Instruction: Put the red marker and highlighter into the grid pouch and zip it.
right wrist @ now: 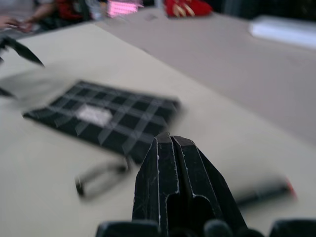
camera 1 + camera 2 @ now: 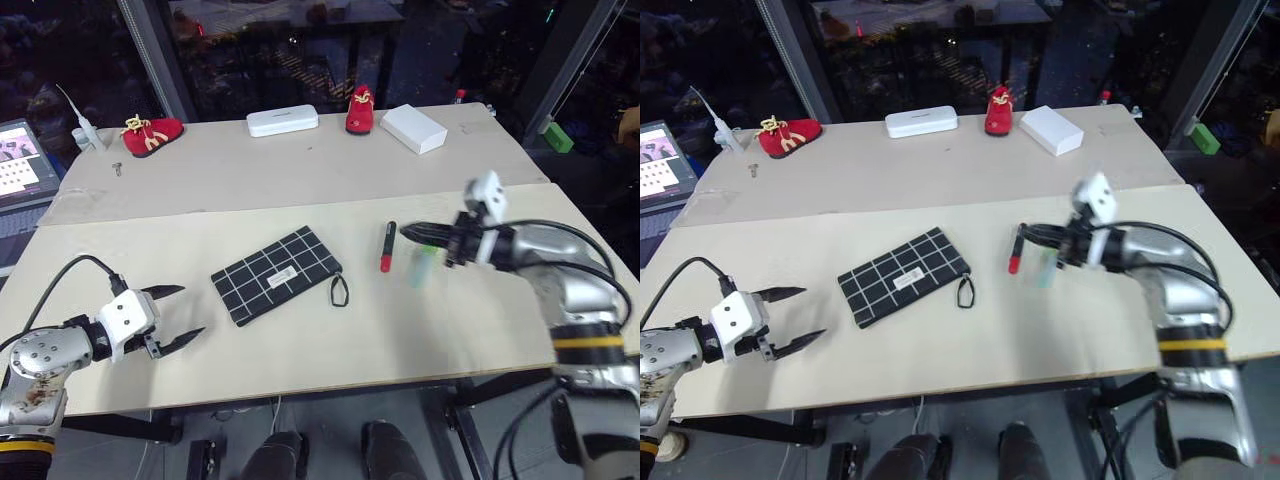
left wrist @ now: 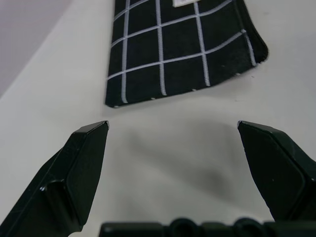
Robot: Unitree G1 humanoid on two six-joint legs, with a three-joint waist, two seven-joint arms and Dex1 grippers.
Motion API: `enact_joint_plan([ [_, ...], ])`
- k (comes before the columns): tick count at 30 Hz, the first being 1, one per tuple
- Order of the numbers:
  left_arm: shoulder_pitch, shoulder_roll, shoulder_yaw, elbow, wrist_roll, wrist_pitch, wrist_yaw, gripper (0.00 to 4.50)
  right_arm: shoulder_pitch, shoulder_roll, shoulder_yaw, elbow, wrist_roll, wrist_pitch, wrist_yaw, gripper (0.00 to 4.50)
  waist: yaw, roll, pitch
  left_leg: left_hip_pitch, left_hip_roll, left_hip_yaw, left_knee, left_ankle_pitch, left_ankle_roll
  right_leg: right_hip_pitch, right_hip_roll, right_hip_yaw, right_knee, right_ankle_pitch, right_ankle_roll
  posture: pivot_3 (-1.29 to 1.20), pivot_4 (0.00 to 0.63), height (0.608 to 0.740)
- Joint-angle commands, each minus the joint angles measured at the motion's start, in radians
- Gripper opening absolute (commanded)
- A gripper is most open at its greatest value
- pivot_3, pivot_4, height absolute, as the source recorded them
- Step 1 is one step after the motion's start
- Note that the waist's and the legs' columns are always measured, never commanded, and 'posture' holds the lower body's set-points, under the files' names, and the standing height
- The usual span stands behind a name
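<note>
The grid pouch (image 2: 277, 273) lies flat at the middle of the frame, tilted, its black wrist loop (image 2: 340, 290) trailing toward the lower right, and from here I cannot tell whether the zipper is open. Just right of centre the red marker (image 2: 387, 247) rests on the table, red end toward the bottom of the frame. Beside it, a little further right, sits the pale green highlighter (image 2: 423, 265), also on the table.

Right gripper (image 2: 420, 234) now: it hangs just above the highlighter, right of the marker, tips aimed at frame centre. Its two black fingers are pressed flat together with nothing between them. The wrist view confirms it, a single dark wedge with the pouch beyond and the marker off to one side.

Down in the lower left, the left gripper (image 2: 175, 315) is spread wide, fingers pointing toward the pouch's near corner, close but not touching.

So by my reading nothing is packed yet; both pens are out, and this is the opening step. The right fingers would have to part before they can take the marker or highlighter. The left looks set to steady or open the pouch. A flat pouch is a thin target, so that mouth needs holding open.
</note>
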Motion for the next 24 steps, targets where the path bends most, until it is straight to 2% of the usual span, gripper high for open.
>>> enact_joint_plan([
  [1,-0.039,0.004,-0.027,0.012,0.031,-0.058,0.014,4.5,-0.09,0.068,0.167,0.023,-0.145,-0.015,-0.056,0.04,0.003,0.0,0.0,0.0,0.0,0.0,0.0,0.0,0.001,0.0,0.0,-0.001,0.0,0.0,0.0,0.0,0.15,0.74],
  [5,-0.065,-0.013,-0.079,0.026,0.055,-0.104,0.013,4.5,-0.173,0.166,0.271,0.149,-0.26,0.002,-0.144,0.04,0.018,0.0,0.0,-0.002,-0.001,0.0,0.0,0.0,0.0,-0.004,0.0,-0.002,0.0,0.0,0.0,0.0,0.15,0.74],
  [9,-0.085,-0.031,-0.109,0.041,0.069,-0.139,0.025,4.5,-0.226,0.241,0.353,0.332,-0.376,-0.097,-0.199,0.04,0.017,-0.001,0.0,-0.01,-0.003,0.001,0.0,0.0,-0.001,-0.013,-0.001,-0.002,0.002,0.003,-0.002,0.0,0.15,0.74],
  [17,-0.093,-0.03,-0.124,0.064,0.066,-0.174,0.023,4.5,-0.2,0.218,0.518,0.458,-0.582,-0.313,-0.16,0.04,0.009,-0.001,0.0,-0.008,-0.002,0.002,0.0,0.0,-0.002,-0.014,0.0,-0.003,0.003,0.003,-0.003,0.0,0.15,0.74],
  [22,-0.114,-0.036,-0.154,0.086,0.091,-0.215,0.032,4.5,-0.205,0.228,0.534,0.512,-0.654,-0.397,-0.189,0.04,0.008,-0.001,0.0,0.0,-0.002,0.002,0.0,0.0,-0.001,-0.009,0.001,-0.004,0.003,0.003,-0.003,0.0,0.15,0.74],
  [24,-0.15,-0.042,-0.178,0.133,0.155,-0.295,0.07,4.5,-0.209,0.241,0.52,0.52,-0.654,-0.405,-0.19,0.04,0.01,-0.001,0.0,0.004,-0.001,0.002,0.0,0.0,-0.001,-0.006,0.001,-0.004,0.003,0.003,-0.003,0.0,0.15,0.74],
])
